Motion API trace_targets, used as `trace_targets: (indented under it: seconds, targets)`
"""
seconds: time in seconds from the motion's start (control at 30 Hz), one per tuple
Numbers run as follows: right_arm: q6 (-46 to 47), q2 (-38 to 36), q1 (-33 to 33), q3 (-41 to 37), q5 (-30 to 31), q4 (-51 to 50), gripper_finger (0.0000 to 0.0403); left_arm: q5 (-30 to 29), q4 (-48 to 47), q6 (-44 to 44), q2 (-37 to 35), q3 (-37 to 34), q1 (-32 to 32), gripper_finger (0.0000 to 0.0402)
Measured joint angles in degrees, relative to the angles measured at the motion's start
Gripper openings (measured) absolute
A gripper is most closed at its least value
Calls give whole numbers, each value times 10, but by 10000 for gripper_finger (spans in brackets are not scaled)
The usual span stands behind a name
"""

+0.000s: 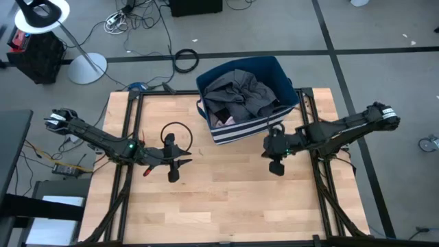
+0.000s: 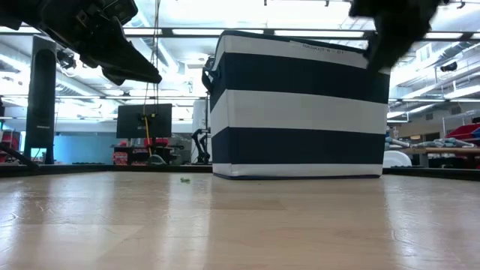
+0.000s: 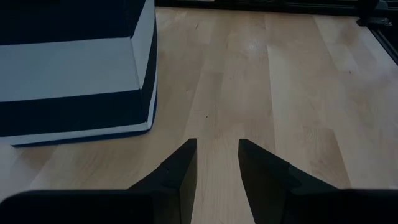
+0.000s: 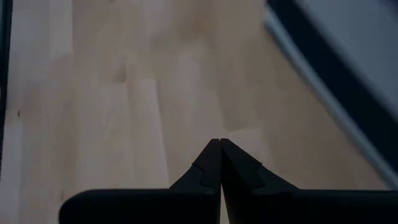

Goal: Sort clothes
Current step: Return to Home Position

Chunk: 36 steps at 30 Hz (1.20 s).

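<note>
The clothes lie heaped inside the navy bin with white stripes, which stands at the upper middle of the bench in the high view. Grey and dark pieces fill the top of the heap, and a small pale bit shows low at its lower left edge.

The left claw hangs over bare wood to the lower left of the bin, well apart from it and from the clothes. In the left wrist view the left claw is narrow, a slim strip of bench showing between its two dark fingers, and nothing is held; the bin's striped wall fills the upper left of that picture.

The right claw hangs just below the bin's lower right corner, near the bin but clear of the clothes. In the right wrist view the right claw has its tips pressed together on nothing.

In the low view the bin stands in the middle, with both arms dark at the upper corners.
</note>
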Motion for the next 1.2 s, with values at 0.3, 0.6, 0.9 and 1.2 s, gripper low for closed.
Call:
trace_targets:
  seconds: [0.3,0.6,0.9,1.2]
  targets:
    - [43,-4,11,-167,20,155,2,0,0,0,0,0,0,122]
    - [23,-4,13,-270,-7,291,8,0,6,-9,0,0,0,122]
    - [1,-9,13,-341,-60,387,4,-47,-1,81,-2,0,0,122]
    - [0,-57,12,-403,-74,455,2,81,111,170,-11,-41,52,122]
